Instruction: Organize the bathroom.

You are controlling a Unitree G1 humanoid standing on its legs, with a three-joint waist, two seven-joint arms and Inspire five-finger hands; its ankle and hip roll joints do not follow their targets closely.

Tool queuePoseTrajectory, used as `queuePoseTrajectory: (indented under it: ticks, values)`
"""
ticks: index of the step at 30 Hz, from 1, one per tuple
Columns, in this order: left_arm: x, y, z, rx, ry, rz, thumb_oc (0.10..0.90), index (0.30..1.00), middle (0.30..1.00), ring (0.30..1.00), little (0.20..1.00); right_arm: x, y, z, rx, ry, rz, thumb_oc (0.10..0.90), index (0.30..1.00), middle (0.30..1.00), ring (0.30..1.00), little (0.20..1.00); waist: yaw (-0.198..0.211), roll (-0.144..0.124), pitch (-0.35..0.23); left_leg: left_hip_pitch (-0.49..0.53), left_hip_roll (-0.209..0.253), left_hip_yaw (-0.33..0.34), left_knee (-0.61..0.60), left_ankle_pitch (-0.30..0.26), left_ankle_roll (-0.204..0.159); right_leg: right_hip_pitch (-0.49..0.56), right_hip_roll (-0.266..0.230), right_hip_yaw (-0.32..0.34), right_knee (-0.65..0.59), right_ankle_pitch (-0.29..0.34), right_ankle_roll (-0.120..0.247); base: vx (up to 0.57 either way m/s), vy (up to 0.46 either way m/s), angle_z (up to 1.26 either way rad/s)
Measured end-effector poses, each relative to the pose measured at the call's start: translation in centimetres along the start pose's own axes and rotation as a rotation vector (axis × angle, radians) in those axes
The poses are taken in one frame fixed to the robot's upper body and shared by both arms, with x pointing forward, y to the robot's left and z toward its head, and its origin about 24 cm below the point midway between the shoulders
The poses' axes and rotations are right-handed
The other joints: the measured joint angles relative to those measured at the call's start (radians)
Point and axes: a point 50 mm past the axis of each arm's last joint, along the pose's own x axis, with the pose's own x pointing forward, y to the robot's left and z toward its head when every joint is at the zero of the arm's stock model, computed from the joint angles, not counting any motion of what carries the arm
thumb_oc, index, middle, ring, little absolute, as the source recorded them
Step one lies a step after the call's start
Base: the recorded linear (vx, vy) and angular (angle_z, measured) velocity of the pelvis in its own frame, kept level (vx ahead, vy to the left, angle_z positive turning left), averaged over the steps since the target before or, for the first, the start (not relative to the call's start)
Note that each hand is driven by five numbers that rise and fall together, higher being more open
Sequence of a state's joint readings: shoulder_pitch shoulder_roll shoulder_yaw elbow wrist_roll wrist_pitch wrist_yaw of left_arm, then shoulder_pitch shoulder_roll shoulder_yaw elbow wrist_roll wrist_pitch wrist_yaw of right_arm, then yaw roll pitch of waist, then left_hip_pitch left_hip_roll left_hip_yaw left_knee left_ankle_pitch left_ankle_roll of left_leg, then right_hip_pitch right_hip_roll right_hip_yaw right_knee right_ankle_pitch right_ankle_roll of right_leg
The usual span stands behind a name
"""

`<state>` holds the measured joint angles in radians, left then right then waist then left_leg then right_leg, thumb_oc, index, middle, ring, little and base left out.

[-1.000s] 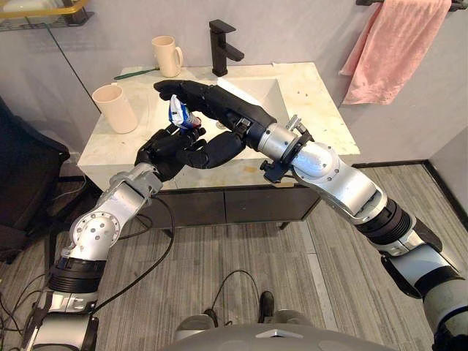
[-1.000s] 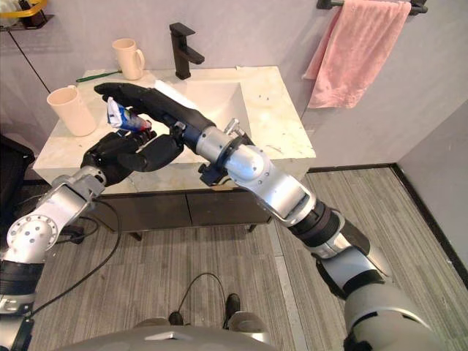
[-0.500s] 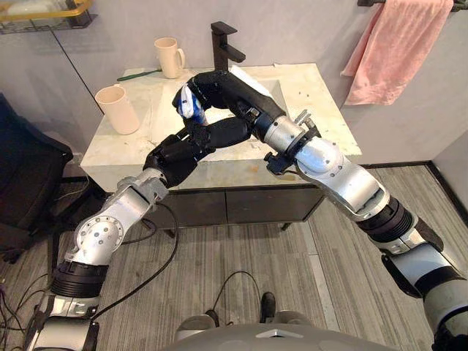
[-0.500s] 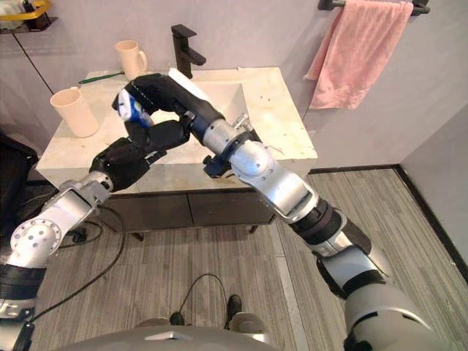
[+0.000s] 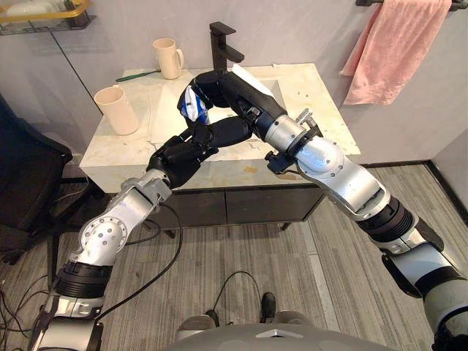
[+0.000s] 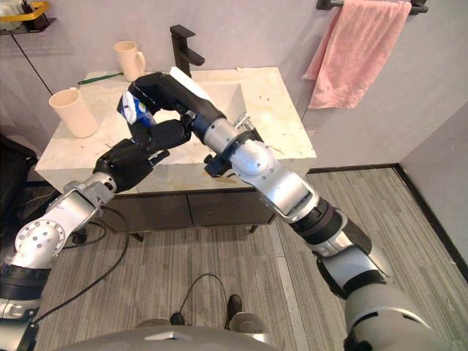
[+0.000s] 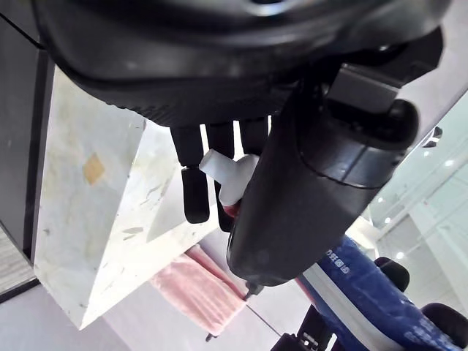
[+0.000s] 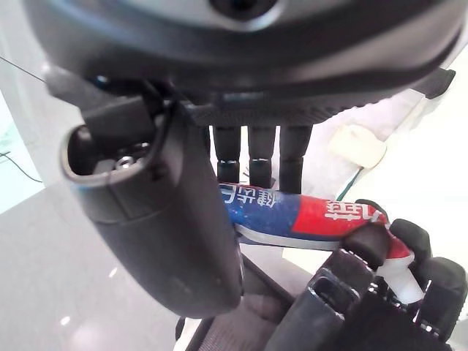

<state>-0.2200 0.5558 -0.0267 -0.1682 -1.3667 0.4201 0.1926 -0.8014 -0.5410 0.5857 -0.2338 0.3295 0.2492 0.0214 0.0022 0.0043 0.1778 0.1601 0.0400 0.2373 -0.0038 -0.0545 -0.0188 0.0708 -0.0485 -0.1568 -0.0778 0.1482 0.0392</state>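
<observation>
A blue, red and white toothpaste tube [image 5: 191, 107] hangs in the air over the left part of the sink basin [image 5: 257, 86]. My right hand [image 5: 223, 88] reaches across from the right, its fingers curled round the tube's blue end [image 8: 292, 208]. Below it, my left hand [image 5: 181, 152] rises with its fingers wrapped round the white cap end [image 7: 221, 167]. In the right wrist view, the left hand [image 8: 380, 292] grips the tube's red part and cap. Both hands hold the same tube.
Two cream mugs stand on the counter, one at the left edge [image 5: 115, 108] and one at the back [image 5: 168, 57] beside a green toothbrush [image 5: 136, 74]. A black faucet [image 5: 223, 45] stands behind the basin. A pink towel [image 5: 395, 47] hangs at the right.
The right hand, flat above the tube a second ago, has curled its fingers round the blue end. Both hands and the tube have stayed at about the same height.
</observation>
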Motion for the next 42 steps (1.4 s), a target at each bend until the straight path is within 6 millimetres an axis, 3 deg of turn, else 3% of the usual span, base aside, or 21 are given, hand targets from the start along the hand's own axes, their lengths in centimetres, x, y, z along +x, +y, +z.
queuePoseTrajectory:
  ticks: [3,4,6,7,22,32,37,42]
  values:
    - [0.0,0.0,0.0,0.0,0.0,0.0,0.4,0.3,0.3,0.3,0.3,0.0,0.0,0.0,-0.001,-0.001,-0.001,0.4,0.3,0.3,0.3,0.3,0.001,0.002,-0.001,0.0,0.0,0.0,0.0,0.0,0.0,0.0,0.0,0.0,0.0,0.0,0.0,0.0,0.0,0.0]
    - [0.0,0.0,0.0,0.0,0.0,0.0,0.521,0.481,0.481,0.481,0.481,0.0,0.0,0.0,-0.004,-0.002,-0.002,0.4,0.3,0.3,0.3,0.3,0.001,0.002,-0.001,0.0,0.0,0.0,0.0,0.0,0.0,0.0,0.0,0.0,0.0,0.0,0.0,0.0,0.0,0.0]
    - [0.0,0.0,0.0,0.0,0.0,0.0,0.582,0.573,0.573,0.573,0.573,0.0,0.0,0.0,-0.004,-0.002,-0.002,0.4,0.3,0.3,0.3,0.3,0.001,0.003,-0.002,0.0,0.0,0.0,0.0,0.0,0.0,0.0,0.0,0.0,0.0,0.0,0.0,0.0,0.0,0.0]
    - [0.0,0.0,0.0,0.001,0.0,0.0,0.8,0.9,0.9,0.9,0.9,0.0,0.0,0.0,-0.004,0.0,-0.003,0.4,0.3,0.3,0.3,0.3,0.003,0.004,-0.002,0.0,0.0,0.0,0.0,0.0,0.0,0.0,0.0,0.0,0.0,0.0,0.0,0.0,0.0,0.0]
    - [-0.6,1.1,-1.1,-0.034,0.022,0.056,0.8,0.9,0.9,0.9,0.9,0.0,-0.2,-0.1,-0.011,0.006,-0.009,0.4,0.3,0.3,0.3,0.3,0.026,0.007,-0.004,-0.002,0.0,-0.001,0.0,0.002,-0.001,0.001,-0.001,-0.004,0.0,0.0,0.0,0.0,-0.001,0.0]
    - [-2.3,2.3,-3.5,-0.088,0.042,0.096,0.8,0.9,0.9,0.9,0.9,-0.8,0.6,-1.4,0.025,0.048,0.018,0.4,0.3,0.3,0.3,0.3,0.036,0.007,-0.005,-0.009,0.001,-0.013,0.001,0.004,-0.002,0.0,0.0,-0.014,-0.001,-0.001,-0.002,-0.01,-0.002,0.02]
    - [-4.3,4.5,-5.5,-0.239,-0.023,0.24,0.8,0.9,0.9,0.9,0.9,-1.3,0.9,-2.0,0.029,0.069,0.028,0.4,0.3,0.3,0.3,0.3,0.069,0.008,-0.004,-0.019,0.002,-0.035,0.001,0.008,-0.005,0.0,-0.001,-0.034,-0.001,-0.004,-0.006,-0.04,0.0,0.11]
    - [-9.0,11.1,-5.1,-0.389,-0.286,0.6,0.8,0.9,0.9,0.9,0.9,-2.3,-1.2,-2.3,-0.064,0.111,-0.014,0.4,0.3,0.3,0.3,0.3,0.112,0.007,-0.004,-0.035,0.004,-0.062,0.0,0.015,-0.009,0.0,-0.001,-0.064,-0.001,-0.008,-0.01,-0.05,0.004,0.2]
